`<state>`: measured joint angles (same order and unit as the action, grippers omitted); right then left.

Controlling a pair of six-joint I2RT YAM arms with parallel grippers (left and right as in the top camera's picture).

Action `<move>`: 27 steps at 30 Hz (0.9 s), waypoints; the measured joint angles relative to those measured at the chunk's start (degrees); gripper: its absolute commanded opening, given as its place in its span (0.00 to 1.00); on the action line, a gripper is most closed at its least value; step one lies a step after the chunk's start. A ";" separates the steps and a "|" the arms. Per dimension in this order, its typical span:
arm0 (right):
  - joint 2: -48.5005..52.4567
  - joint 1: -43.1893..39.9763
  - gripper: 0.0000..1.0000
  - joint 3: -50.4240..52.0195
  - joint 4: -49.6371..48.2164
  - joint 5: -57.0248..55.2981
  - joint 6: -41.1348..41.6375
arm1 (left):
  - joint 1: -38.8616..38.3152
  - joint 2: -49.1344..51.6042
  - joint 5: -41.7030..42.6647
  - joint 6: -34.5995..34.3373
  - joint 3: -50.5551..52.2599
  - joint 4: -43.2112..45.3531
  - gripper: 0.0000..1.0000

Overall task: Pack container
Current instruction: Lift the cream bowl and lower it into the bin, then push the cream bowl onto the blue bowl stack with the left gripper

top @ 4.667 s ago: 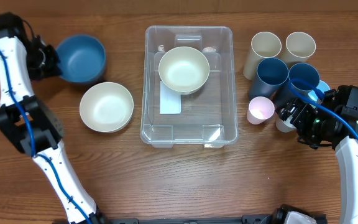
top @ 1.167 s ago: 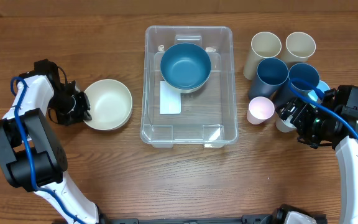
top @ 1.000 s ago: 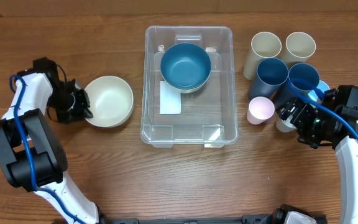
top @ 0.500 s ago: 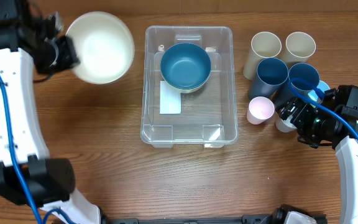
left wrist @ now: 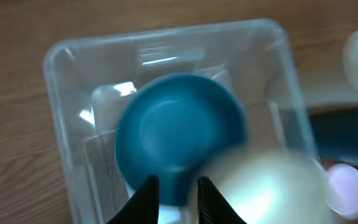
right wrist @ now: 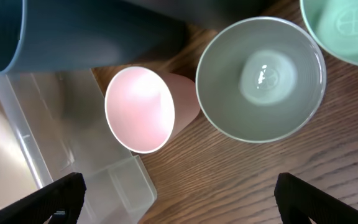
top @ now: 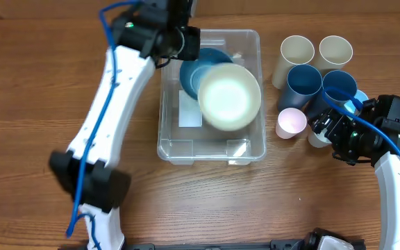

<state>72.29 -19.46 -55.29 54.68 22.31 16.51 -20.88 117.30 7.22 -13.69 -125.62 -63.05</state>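
My left gripper [left wrist: 176, 199] has its jaws drawn narrow on the rim of a cream bowl [top: 229, 96]. The bowl hangs blurred in the air over the middle of the container [top: 172, 149]. Just beyond my fingers [left wrist: 148, 200], a blue bowl [left wrist: 179, 130] sits inside the container at its far end, partly under the cream bowl's edge. The container is a clear plastic bin resting on the wooden table [top: 186, 201] between my two arms. On its bottom lies a white label [top: 188, 112], barely covered from above by the cream bowl, and I can read no writing on it. My right gripper [right wrist: 179, 186] hovers low at the right side of the table with its jaws spread wide. Below it a pink cup [right wrist: 140, 109] stands upright by the container's right side, just beside it. Close against the pink cup is a grey cup [right wrist: 260, 78]. At the edge of my wrist view sits a mint cup [right wrist: 347, 25], which has a small circle with a cross moulded into its bottom. Beyond these stand two dark blue cups [top: 304, 80], and behind them two cream cups [top: 297, 52], all clustered to the right of the container and apart from it.
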 measured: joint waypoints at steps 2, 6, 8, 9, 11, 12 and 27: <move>0.00 0.00 1.00 0.00 0.37 0.00 -0.02 | 0.44 3.52 -0.09 -1.29 0.00 1.97 0.16; 0.00 0.00 1.00 0.00 0.96 0.00 -0.02 | 2.40 9.27 1.95 -3.54 0.24 4.09 0.15; 0.00 0.00 1.00 0.00 1.03 0.02 0.00 | 3.26 10.03 2.62 -4.09 0.46 4.07 0.16; 0.00 0.00 1.00 0.00 1.07 0.00 -0.02 | 4.13 10.23 3.17 -4.44 0.46 4.07 0.20; 0.00 0.00 1.00 0.00 1.07 0.00 -0.02 | 4.63 10.12 3.91 -4.50 0.42 3.45 0.26; 0.00 0.00 1.00 0.00 1.11 0.02 -0.02 | 4.76 10.10 4.48 -4.39 0.42 2.64 0.27; 0.00 0.00 1.00 0.00 1.55 0.02 0.00 | -2.25 4.68 6.08 3.21 0.00 -13.35 0.56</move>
<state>72.29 -19.46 -55.29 56.23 22.33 16.51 -23.14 121.97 13.30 -10.48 -125.62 -76.40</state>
